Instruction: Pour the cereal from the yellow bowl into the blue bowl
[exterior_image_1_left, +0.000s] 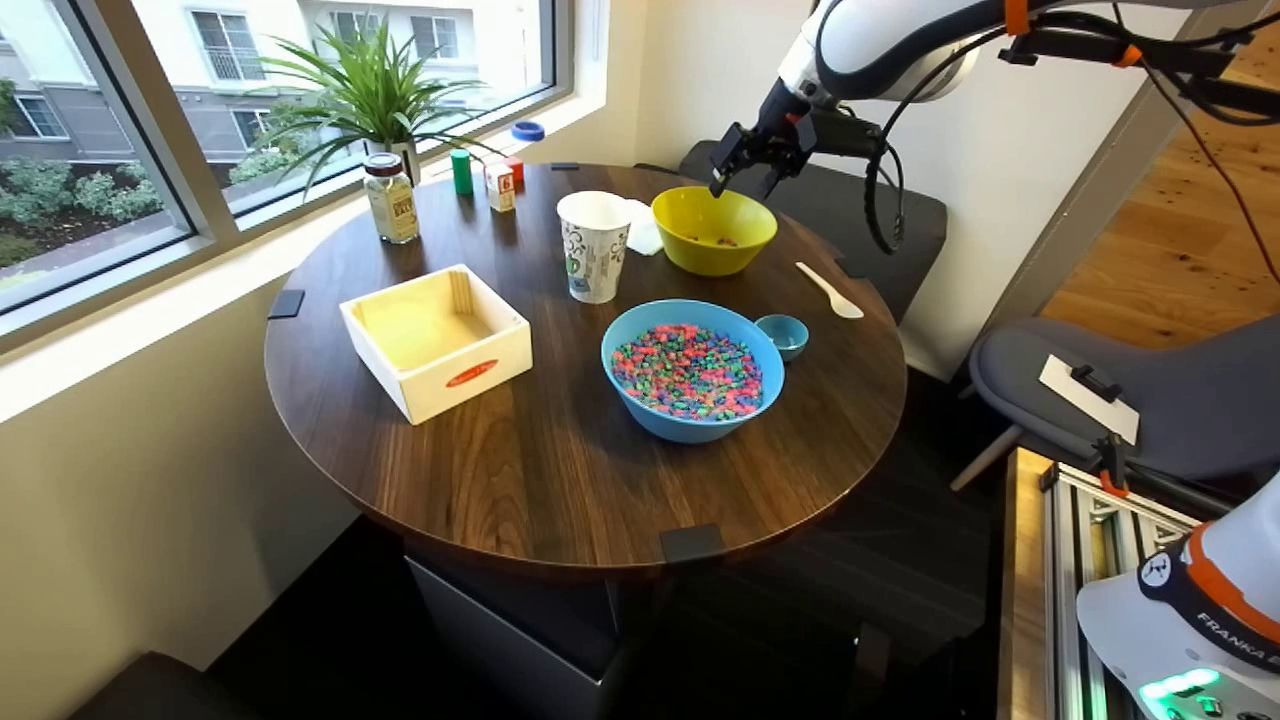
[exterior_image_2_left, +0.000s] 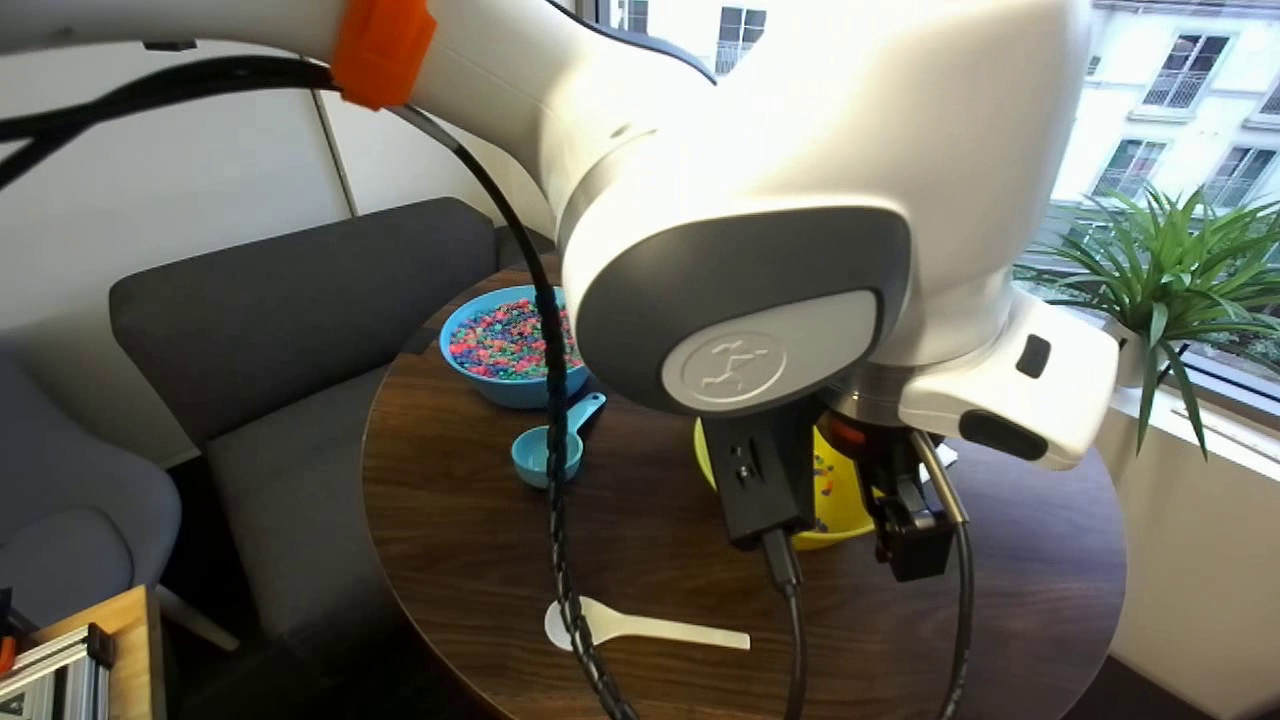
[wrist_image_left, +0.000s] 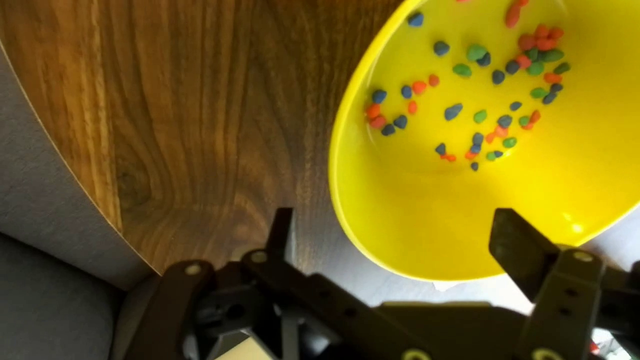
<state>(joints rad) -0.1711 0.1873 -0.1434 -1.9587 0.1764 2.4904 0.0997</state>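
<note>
The yellow bowl (exterior_image_1_left: 712, 256) stands upright near the table's edge by the dark bench. A few coloured bits of cereal (wrist_image_left: 453, 111) lie scattered on its bottom in the wrist view. The blue bowl (exterior_image_1_left: 690, 428) is beside it and holds a broad heap of cereal (exterior_image_1_left: 688, 372). My gripper (wrist_image_left: 395, 215) is wide open over the yellow bowl's rim, nothing held. In the wrist view one fingertip appears over the table outside the rim, the other over the bowl's inside. Whether either touches the bowl, I cannot tell. The arm hides part of the yellow bowl in an exterior view (exterior_image_2_left: 845, 535).
A white paper cup (exterior_image_1_left: 592, 262) stands close to both bowls, with a wooden box (exterior_image_1_left: 470, 375) farther off. A small blue scoop (exterior_image_1_left: 783, 338) lies against the blue bowl's side. A pale spoon (exterior_image_2_left: 650, 627) rests near the edge. Bottles, including a seasoning jar (exterior_image_1_left: 392, 205), line the window side.
</note>
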